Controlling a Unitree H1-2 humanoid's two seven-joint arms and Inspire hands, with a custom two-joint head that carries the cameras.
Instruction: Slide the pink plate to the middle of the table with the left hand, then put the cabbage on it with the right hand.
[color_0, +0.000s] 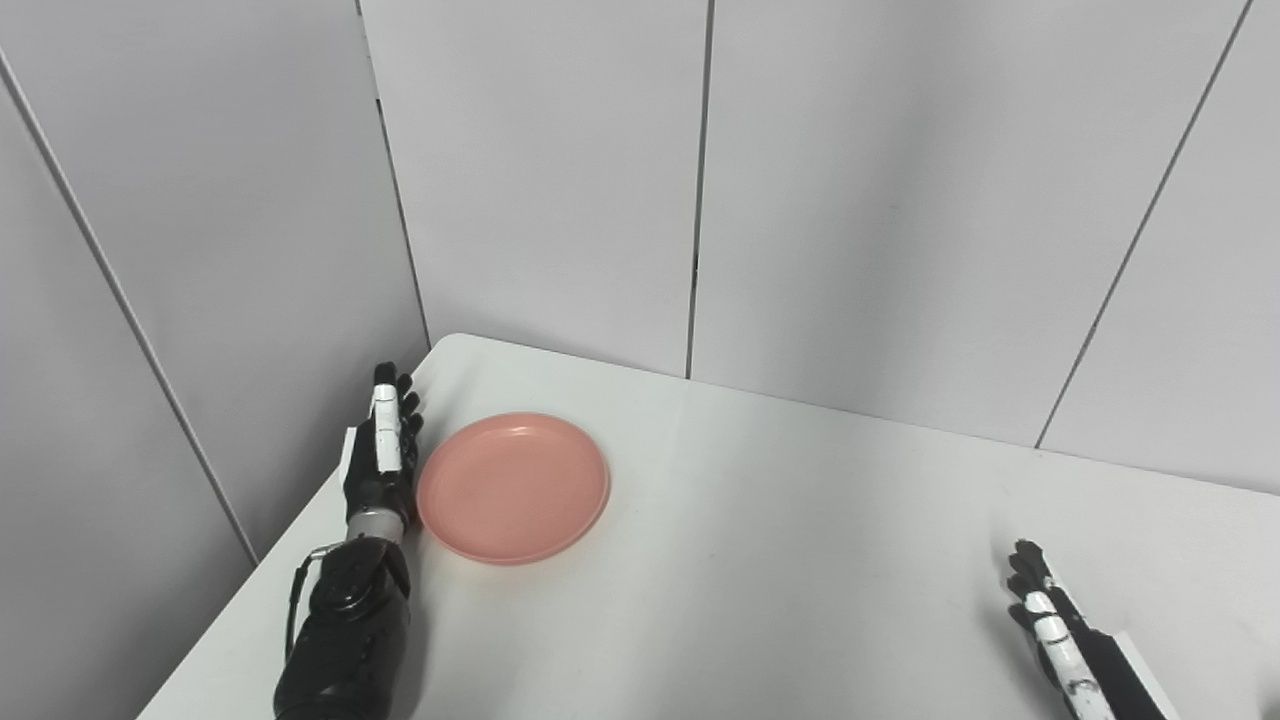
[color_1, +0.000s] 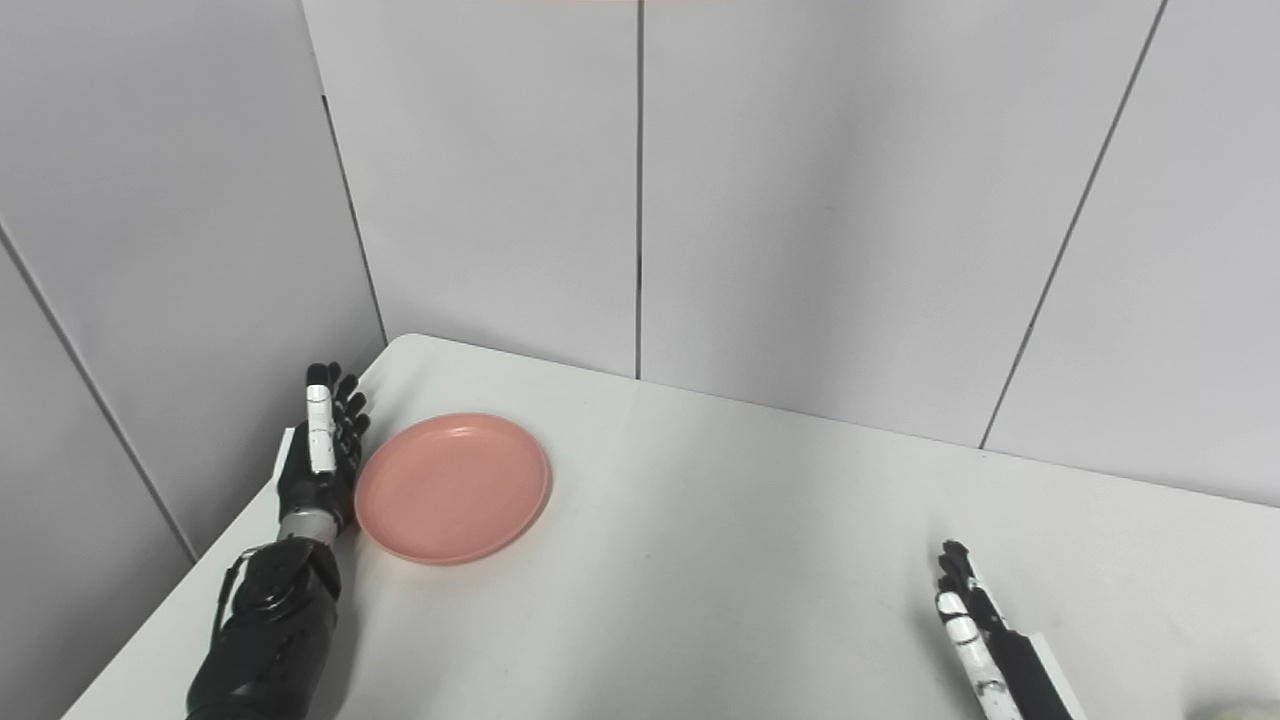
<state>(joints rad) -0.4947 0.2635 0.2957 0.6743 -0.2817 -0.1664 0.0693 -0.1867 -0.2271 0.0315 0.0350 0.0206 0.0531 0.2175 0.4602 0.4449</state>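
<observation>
Two hands meet you first on the smooth white table (color_0: 800, 560): your right hand (color_0: 1050, 625) is held edge-on at the near right edge, fingers straight and holding nothing, while your left hand (color_0: 385, 450) stands edge-on, fingers straight, against one round, glossy pink plate (color_0: 512, 487) at the far left. A pale object (color_1: 1235, 710) peeks in at the near right corner. Behind, plain grey wall panels (color_0: 850, 200) enclose the table.

You have one pink plate (color_0: 512, 487) on one white counter (color_0: 800, 560). You have two hands in view: one left hand (color_0: 382, 450) and one right hand (color_0: 1050, 620). At the bottom right corner of the right eye view you can count one pale, blurred object (color_1: 1235, 710), too cut off by the edge to identify. Behind the counter you can count several grey wall panels (color_0: 540, 170).
</observation>
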